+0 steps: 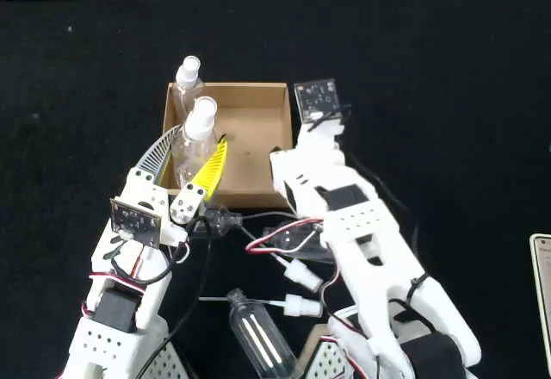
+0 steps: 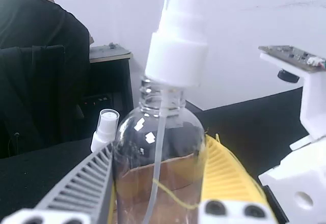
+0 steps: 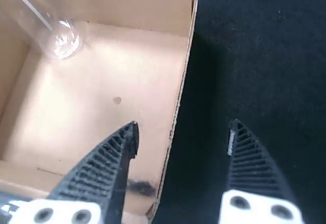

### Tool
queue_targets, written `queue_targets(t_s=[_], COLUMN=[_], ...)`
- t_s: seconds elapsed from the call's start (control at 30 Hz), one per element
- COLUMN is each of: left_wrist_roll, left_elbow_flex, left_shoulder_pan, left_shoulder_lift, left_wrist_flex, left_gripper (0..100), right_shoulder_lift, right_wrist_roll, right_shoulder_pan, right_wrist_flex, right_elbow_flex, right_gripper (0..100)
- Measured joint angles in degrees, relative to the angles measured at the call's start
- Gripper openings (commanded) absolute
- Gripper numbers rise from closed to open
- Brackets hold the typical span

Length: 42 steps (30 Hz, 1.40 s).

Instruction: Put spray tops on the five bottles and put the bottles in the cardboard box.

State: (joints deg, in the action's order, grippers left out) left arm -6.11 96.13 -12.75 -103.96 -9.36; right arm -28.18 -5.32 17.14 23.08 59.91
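Observation:
My left gripper point(image 1: 200, 138) is shut on a clear bottle point(image 1: 191, 159) with a white spray top point(image 2: 175, 56), held upright over the left part of the cardboard box point(image 1: 258, 108). Its grey and yellow fingers point(image 2: 224, 173) press the bottle's sides. A second capped bottle point(image 1: 187, 82) stands at the box's far left corner, and its top point(image 2: 104, 130) shows behind the held one. My right gripper point(image 3: 183, 132) is open, its fingers straddling the box's right wall point(image 3: 178, 107). A clear bottle base point(image 3: 61, 43) shows inside the box.
An uncapped bottle point(image 1: 254, 332) lies on the black table between the two arm bases. Two loose spray tops point(image 1: 301, 274) with tubes lie beside it, near the right arm point(image 1: 362, 224). A flat pale object point(image 1: 542, 284) sits at the right edge.

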Motion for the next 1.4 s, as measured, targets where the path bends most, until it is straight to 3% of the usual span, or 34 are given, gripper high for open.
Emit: queue_targets(t_s=[0.23,0.53,0.73,1.4], left_wrist_roll=[0.0,0.0,0.0,0.0], left_elbow_flex=[0.0,0.0,0.0,0.0], left_shoulder_pan=[0.0,0.0,0.0,0.0], left_shoulder_lift=[0.0,0.0,0.0,0.0], left_wrist_flex=[0.0,0.0,0.0,0.0], left_gripper=[3,3,3,3], right_shoulder_lift=[1.1,14.3,14.9,14.9], right_wrist_roll=[0.0,0.5,0.8,12.7], right_shoulder_pan=[0.0,0.0,0.0,-3.1], right_wrist_flex=[-0.4,0.8,2.6,10.2], right_elbow_flex=[0.6,-3.8,-5.1,-10.3], right_gripper=[20.1,19.0,0.7,1.1])
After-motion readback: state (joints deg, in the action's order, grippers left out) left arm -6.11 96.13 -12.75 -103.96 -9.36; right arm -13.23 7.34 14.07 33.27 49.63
